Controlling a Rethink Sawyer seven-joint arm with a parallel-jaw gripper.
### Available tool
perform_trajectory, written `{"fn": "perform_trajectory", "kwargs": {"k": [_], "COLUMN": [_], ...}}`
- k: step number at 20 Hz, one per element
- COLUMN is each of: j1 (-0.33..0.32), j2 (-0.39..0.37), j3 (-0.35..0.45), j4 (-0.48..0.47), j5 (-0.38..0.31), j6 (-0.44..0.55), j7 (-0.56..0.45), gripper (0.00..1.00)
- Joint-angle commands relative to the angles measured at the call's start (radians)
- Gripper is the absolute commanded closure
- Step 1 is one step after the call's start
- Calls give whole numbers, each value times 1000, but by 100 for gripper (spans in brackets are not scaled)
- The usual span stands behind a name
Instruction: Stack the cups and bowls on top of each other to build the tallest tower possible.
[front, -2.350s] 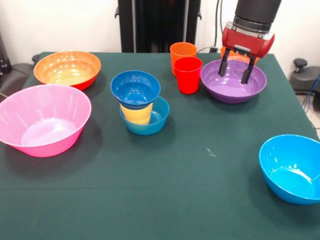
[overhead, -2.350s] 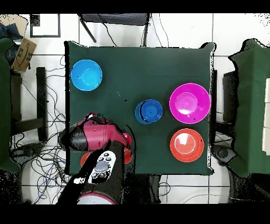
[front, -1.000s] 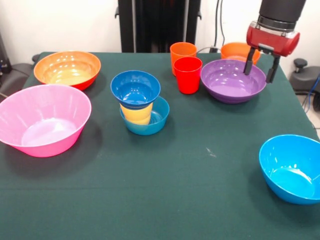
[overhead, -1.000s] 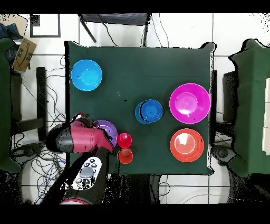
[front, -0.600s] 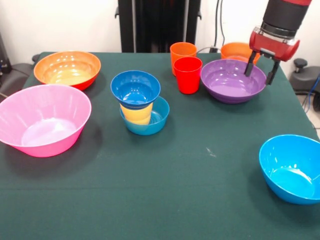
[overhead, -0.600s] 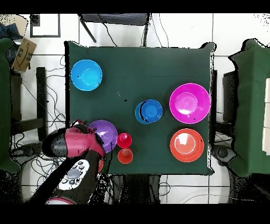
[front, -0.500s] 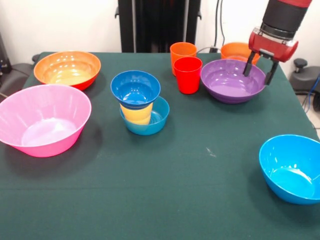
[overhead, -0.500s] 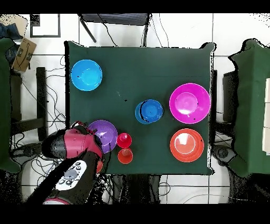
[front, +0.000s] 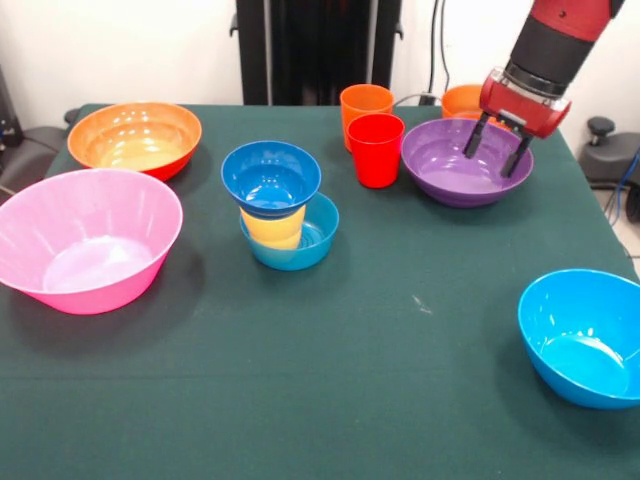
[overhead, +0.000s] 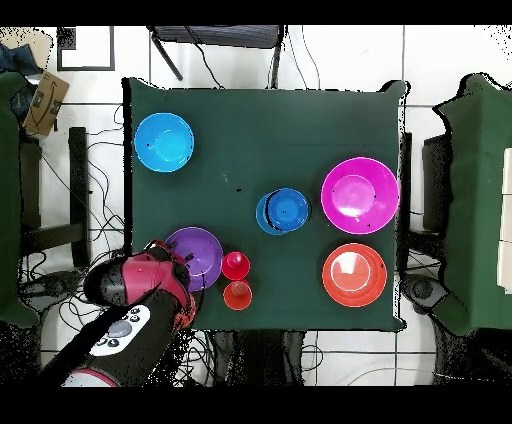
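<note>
At the left of the dark green cloth-covered table (front: 400, 380) sit the large pink bowl (front: 85, 238) and, behind it, the large orange bowl (front: 134, 138), both glossy round plastic. Near the middle stands the tower (front: 280, 205): a small blue bowl (front: 271, 178) on top of a yellow cup (front: 272, 228), which sits inside another small blue bowl (front: 300, 245). Further right, the red cup (front: 376, 149) stands just in front of the orange cup (front: 365, 103). Beside them is the purple bowl (front: 455, 165), and the claw (front: 496, 152) hangs with its two dark fingers spread apart and empty over that bowl's right inner side. A small orange bowl (front: 462, 100) peeks out behind. The bright blue bowl (front: 582, 338) lies at the near right, well apart. No writing can be read.
</note>
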Motion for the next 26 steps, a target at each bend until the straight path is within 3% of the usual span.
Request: {"fn": "perform_trajectory", "kwargs": {"k": [1,8,13,17,24,26], "j1": [-65,-109,-176,-226,-264,-255], "j2": [0,-118,-264,-334,-348,-347], "j3": [75,87,162,248,344,337], "j4": [-50,-19,52,106,168,157], "j5": [16,-26,-75,-98,-139,-163], "j6": [-36,80,146,159,132,161], "j7": [121,50,-44,-78,-92,-104], "gripper": [0,0,0,0,0,0]}}
